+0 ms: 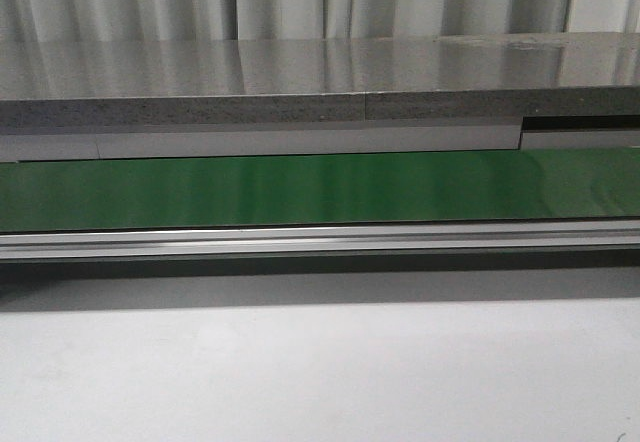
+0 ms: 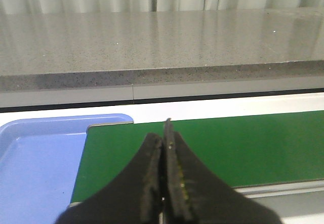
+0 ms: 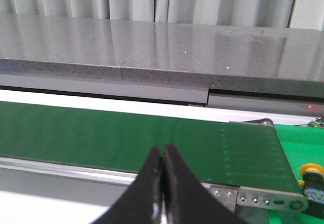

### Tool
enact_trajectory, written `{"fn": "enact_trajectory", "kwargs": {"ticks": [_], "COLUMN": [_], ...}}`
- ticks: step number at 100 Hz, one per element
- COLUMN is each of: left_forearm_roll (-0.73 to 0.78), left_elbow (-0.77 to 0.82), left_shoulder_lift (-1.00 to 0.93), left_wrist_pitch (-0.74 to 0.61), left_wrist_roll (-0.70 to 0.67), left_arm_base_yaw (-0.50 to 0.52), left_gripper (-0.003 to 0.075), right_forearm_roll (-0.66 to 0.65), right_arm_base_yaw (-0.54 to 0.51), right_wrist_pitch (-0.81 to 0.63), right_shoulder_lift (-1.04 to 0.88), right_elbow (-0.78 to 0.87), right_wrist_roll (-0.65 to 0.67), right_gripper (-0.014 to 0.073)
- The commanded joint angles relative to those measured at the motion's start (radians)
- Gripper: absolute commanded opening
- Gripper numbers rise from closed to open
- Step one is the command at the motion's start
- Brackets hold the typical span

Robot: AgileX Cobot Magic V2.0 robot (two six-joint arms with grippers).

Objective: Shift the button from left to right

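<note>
A small button (image 3: 312,173) with a round yellow cap on a dark body shows only in the right wrist view. It sits on a bright green surface just past the end of the green conveyor belt (image 3: 101,133) and is partly cut off by the frame edge. My right gripper (image 3: 163,150) is shut and empty, above the belt's near rail and well apart from the button. My left gripper (image 2: 164,133) is shut and empty over the other end of the belt (image 2: 243,143). Neither gripper shows in the front view.
A blue tray (image 2: 30,153) lies beside the belt's end near my left gripper; no button shows in its visible part. A grey stone counter (image 1: 300,72) runs behind the belt (image 1: 300,187). An aluminium rail (image 1: 300,240) borders the belt's front, before the white table (image 1: 300,372).
</note>
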Motion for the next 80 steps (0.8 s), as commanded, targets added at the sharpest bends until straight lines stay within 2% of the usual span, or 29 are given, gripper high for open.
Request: {"fn": "enact_trajectory", "kwargs": {"ticks": [1,36,80], "left_forearm_roll": [-0.014,-0.014,-0.014], "left_elbow": [-0.026,-0.026,-0.026], "left_shoulder_lift": [0.003,0.003,0.003], "left_wrist_pitch": [-0.082,-0.082,-0.082], "left_wrist_roll": [0.001,0.001,0.001], "left_arm_base_yaw": [-0.009,-0.009,-0.009], "left_gripper": [-0.0020,-0.0020,-0.0021], "right_forearm_roll": [-0.012,-0.011,-0.009], "right_arm_base_yaw": [-0.015,-0.079,-0.079], "right_wrist_pitch": [-0.095,-0.180,-0.180], "right_shoulder_lift": [-0.035,-0.099,-0.099], "right_elbow": [0.022,0.149,0.149], "right_wrist_roll": [0.007,0.009,0.009], "right_gripper": [-0.0067,-0.0067,-0.0067]}}
